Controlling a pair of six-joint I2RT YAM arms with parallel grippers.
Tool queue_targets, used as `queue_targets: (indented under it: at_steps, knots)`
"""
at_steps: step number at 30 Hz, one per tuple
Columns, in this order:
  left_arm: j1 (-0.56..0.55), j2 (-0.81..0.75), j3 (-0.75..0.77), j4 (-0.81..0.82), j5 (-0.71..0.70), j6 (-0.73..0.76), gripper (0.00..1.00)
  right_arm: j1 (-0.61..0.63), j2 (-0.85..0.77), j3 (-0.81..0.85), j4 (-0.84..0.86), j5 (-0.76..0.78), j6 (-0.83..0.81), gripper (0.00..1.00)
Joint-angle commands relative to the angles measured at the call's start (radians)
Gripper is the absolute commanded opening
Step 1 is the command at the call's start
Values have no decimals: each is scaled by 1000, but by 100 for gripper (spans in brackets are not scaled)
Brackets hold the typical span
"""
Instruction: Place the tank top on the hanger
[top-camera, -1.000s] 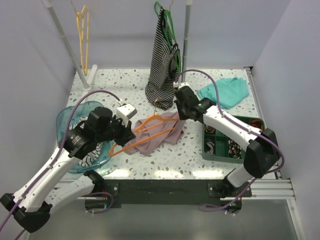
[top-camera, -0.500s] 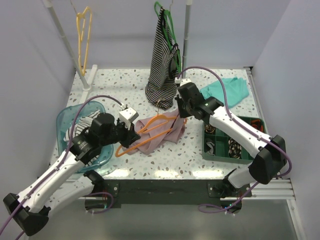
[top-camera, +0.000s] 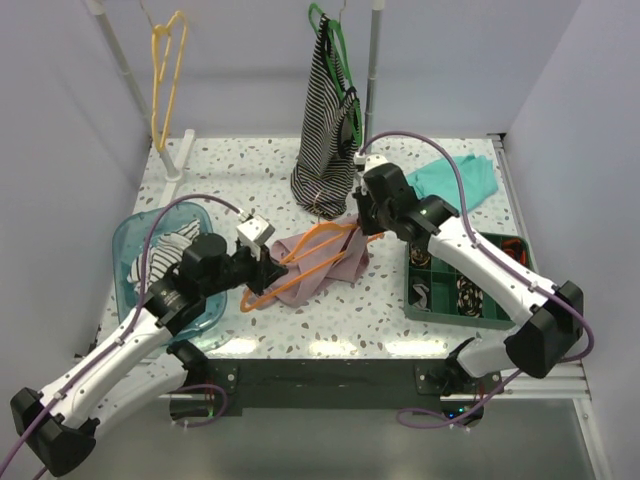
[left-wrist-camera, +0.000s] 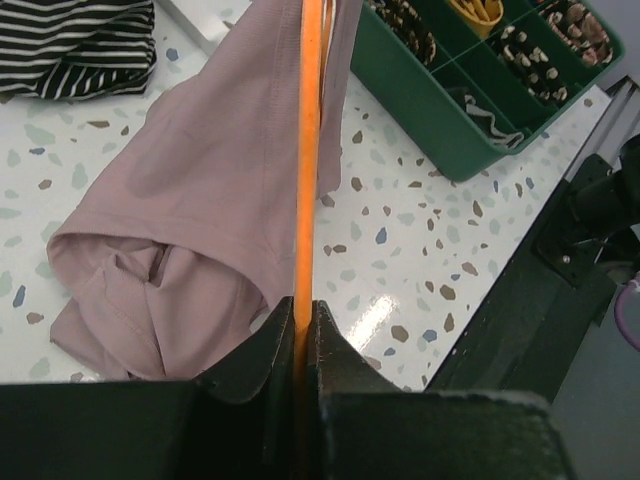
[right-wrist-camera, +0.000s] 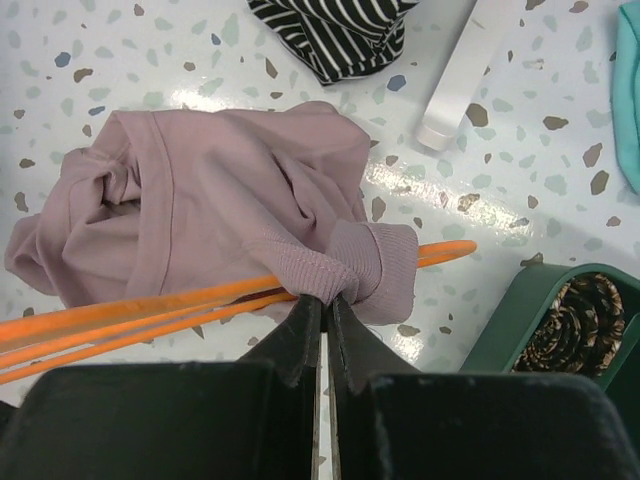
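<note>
Left pincer (left-wrist-camera: 303, 318), clenched on hanger (left-wrist-camera: 310, 150), has pushed it right into the tank top (right-wrist-camera: 200, 190) lying mid-desk (top-camera: 390, 305), while right pincer (right-wrist-camera: 325, 300) grasps the top's ribbed hem over the hanger tip, so threading looks underway, shoulder not seated yet.

Speckled table (top-camera: 250, 170). Black-and-white striped top (top-camera: 325, 130) hangs on a green hanger (top-camera: 322, 22) at back centre, hem touching the table. Yellow hanger (top-camera: 165, 70) hangs back left. Teal cloth (top-camera: 455, 180) lies back right. Green divided tray (left-wrist-camera: 415, 115) sits front right and holds small patterned items, possibly scrunchies. Clear blue tub (top-camera: 130, 240) at left holds striped fabric (top-camera: 165, 245).
</note>
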Motion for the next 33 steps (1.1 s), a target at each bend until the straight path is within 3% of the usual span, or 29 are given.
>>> queue_targets:
  at_steps: [1,15,16,19,20,23,27,31,33]
  knots:
    - [-7,12,-26,202,28,-84,0,4,-59,24,8,-4,-4,0]
    - [-65,68,-115,369,15,-175,0,2,-130,-22,32,34,-11,10]
    - [-73,71,-116,369,9,-172,0,4,-130,-25,35,36,-14,13]
    - [-87,75,-125,372,-8,-171,0,4,-127,-29,34,51,-14,37]
    - [-87,74,-132,378,-17,-171,0,2,-136,-38,37,54,-11,50]
    - [-90,66,-156,391,-39,-175,0,4,-186,-77,76,45,-20,65]
    - [-90,63,-185,426,-60,-194,0,4,-262,-149,205,-81,-63,69]
    - [-90,86,-198,463,-67,-209,0,24,-305,-222,349,-313,-78,70]
    - [-88,100,-201,470,-62,-210,0,51,-296,-241,392,-317,-84,72]
